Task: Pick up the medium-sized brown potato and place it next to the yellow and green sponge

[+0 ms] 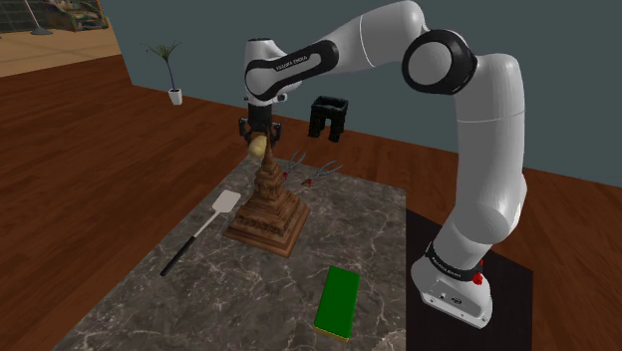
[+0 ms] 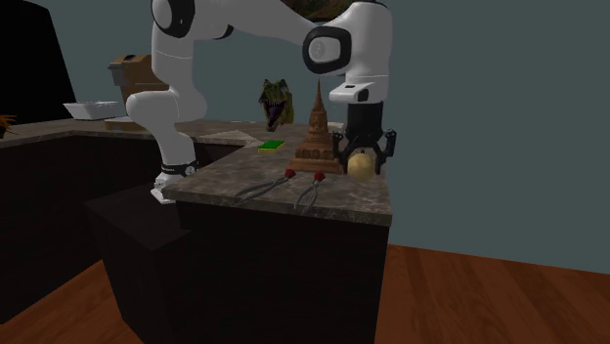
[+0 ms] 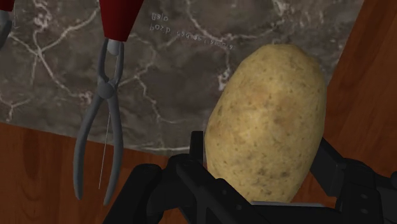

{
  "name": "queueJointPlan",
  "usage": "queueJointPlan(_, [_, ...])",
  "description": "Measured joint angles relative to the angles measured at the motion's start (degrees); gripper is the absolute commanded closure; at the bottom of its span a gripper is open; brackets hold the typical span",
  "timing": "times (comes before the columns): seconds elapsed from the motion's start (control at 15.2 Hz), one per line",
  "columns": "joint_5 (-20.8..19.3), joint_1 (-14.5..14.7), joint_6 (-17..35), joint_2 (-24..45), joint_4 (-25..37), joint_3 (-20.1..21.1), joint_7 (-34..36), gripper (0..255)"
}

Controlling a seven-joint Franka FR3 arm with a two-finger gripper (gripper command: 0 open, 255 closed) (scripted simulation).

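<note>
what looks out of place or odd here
One pair of pliers lies with its tips poking past the table edge, over the floor. Nothing looks spilled or broken; the potato sits clasped in the gripper.

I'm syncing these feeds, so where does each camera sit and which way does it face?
Shoulder view: beside the stand, looking down over the counter; the whole arm shows.
Second exterior view: low, beyond the counter's far end, facing back at arm and stand.
Wrist view: on the hand, looking down past the fingers at counter edge and floor.
All share the gripper clasping the potato.
</note>
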Motion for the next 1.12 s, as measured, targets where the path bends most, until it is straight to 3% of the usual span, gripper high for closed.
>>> queueJointPlan(0.99, [0.64, -0.01, -10.29, -3.07, 7.28, 0.37, -0.11, 255])
queueJointPlan(1.12, [0.86, 0.58, -9.76, -5.07, 4.82, 0.82, 1.02, 255])
